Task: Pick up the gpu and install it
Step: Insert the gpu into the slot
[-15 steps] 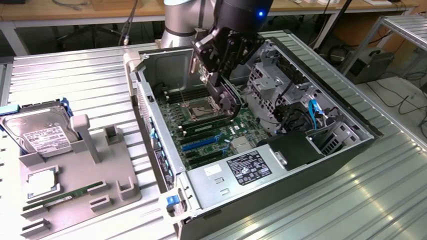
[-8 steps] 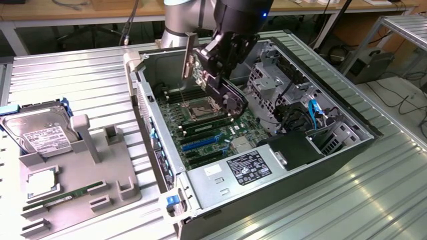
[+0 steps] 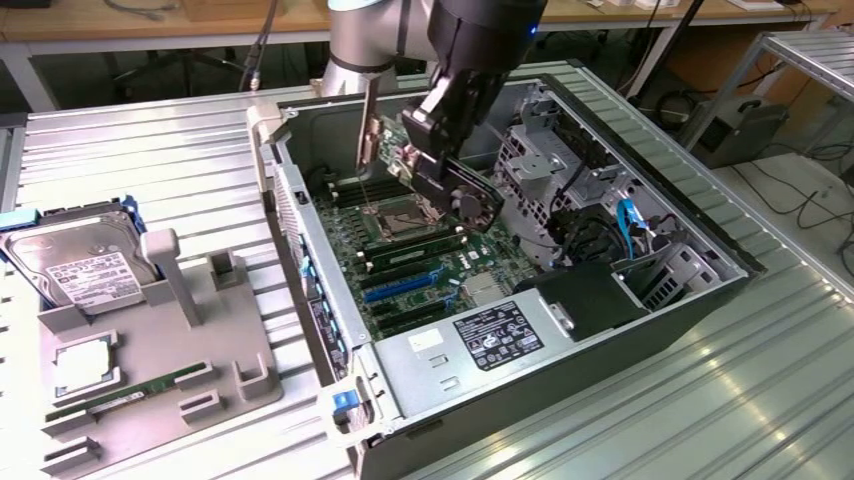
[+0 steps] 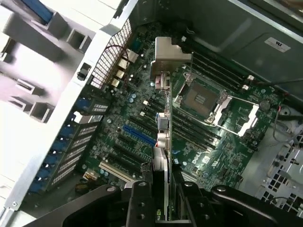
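Well off to the exterior view's left of the end effector [image 4: 163, 201], one grey holder [image 3: 200, 330] sits on the ribbed metal worktop [image 3: 147, 160]. It carries three parts. One hard drive [image 3: 74, 262] is propped at a tilt, and one square silver chip [image 3: 83, 365] and one green memory stick [image 3: 134, 390] lie flat.

Nearer, and directly under the end effector, stands one open case [image 3: 627, 370]. Inside it are one green motherboard [image 3: 441, 265], one socket [image 3: 400, 218] and one labelled power supply [image 3: 501, 335], which lies toward the camera from the end effector.

One arm [image 3: 467, 50] comes down from the top edge of the exterior view. It leans into the case with its black wrist section over the upper half of the motherboard.

In the wrist view the end effector's two black fingers [image 4: 142, 198] stand fairly close together, one on each side of the single gpu [image 4: 164, 125], clamping it between them. The gpu is seen edge-on, reaching straight away from the end effector over the motherboard. Its silvery bracket tab [image 4: 173, 54] is at the far end. The card lies between the rear port grille [image 4: 111, 56] on one side and the socket on the other, and one blue slot [image 4: 139, 135] is just beside it. Whether the gpu touches any slot I cannot tell.
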Robot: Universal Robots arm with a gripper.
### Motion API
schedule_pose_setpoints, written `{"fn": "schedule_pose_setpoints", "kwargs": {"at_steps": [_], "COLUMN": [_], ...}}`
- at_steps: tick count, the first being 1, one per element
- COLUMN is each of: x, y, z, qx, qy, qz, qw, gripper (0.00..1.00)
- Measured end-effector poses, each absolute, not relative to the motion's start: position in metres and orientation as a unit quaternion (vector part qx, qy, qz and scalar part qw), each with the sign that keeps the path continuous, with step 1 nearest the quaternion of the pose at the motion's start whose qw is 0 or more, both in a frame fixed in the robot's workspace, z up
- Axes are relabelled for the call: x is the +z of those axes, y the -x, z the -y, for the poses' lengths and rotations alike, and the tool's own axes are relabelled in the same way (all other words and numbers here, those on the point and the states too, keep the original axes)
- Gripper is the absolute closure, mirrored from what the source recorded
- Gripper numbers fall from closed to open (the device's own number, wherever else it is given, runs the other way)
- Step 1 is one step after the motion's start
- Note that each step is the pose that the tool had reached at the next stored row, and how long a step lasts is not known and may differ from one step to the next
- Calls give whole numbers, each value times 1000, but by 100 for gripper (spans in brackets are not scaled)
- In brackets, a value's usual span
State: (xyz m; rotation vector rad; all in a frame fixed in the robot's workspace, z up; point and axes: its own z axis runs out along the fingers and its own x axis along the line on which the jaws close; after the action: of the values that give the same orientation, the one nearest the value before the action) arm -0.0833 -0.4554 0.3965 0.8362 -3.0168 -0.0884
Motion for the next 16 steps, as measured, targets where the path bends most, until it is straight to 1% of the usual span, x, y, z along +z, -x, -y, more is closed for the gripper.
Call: {"fn": "schedule_pose_setpoints", "kwargs": {"at_steps": [16], "x": [391], "y": [83], "z": [455], "qx": [-26], "qy": [-407], "qz": [913], "qw": [4], "gripper": [74]}}
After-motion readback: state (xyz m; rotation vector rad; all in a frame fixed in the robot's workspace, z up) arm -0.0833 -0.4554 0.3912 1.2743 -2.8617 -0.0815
